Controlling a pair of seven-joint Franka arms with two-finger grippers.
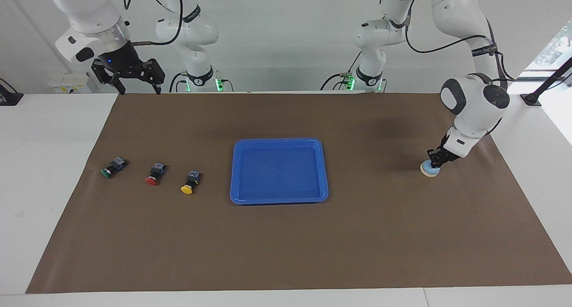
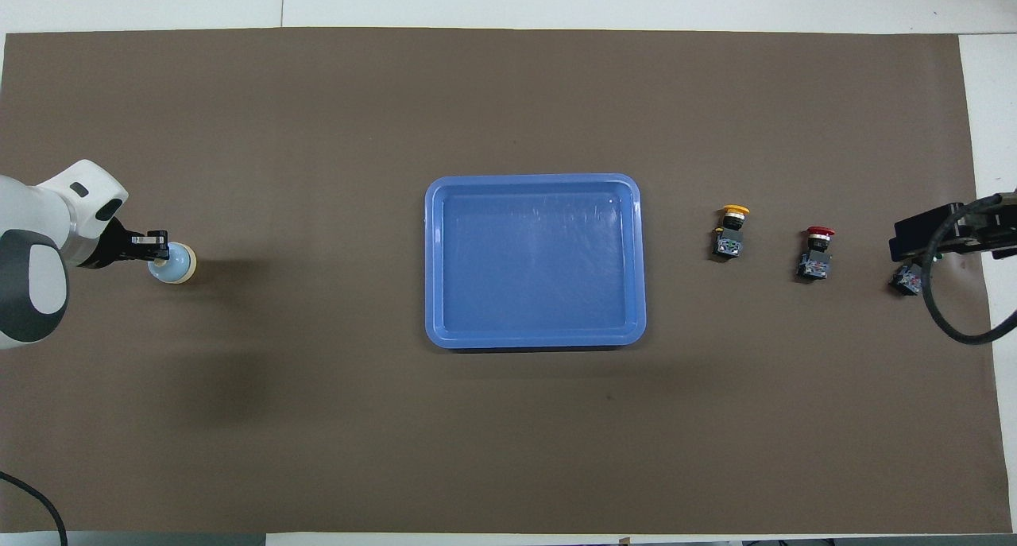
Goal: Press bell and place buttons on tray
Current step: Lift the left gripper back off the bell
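Note:
The light blue bell (image 1: 429, 169) stands on the brown mat at the left arm's end of the table. My left gripper (image 1: 435, 159) is slightly open and pressed down on top of the bell (image 2: 181, 264), covering its knob. The blue tray (image 1: 279, 141) lies in the middle with nothing in it. Three buttons lie in a row toward the right arm's end: yellow (image 1: 190, 184) beside the tray, then red (image 1: 154, 175), then green (image 1: 109, 169). My right gripper (image 1: 139, 91) hangs open, high over the mat's edge. In the overhead view it (image 2: 933, 236) covers part of the green button (image 2: 906, 278).
A brown mat (image 1: 286, 244) covers most of the white table. The right arm's black cable (image 2: 953, 323) loops over the mat's edge by the green button.

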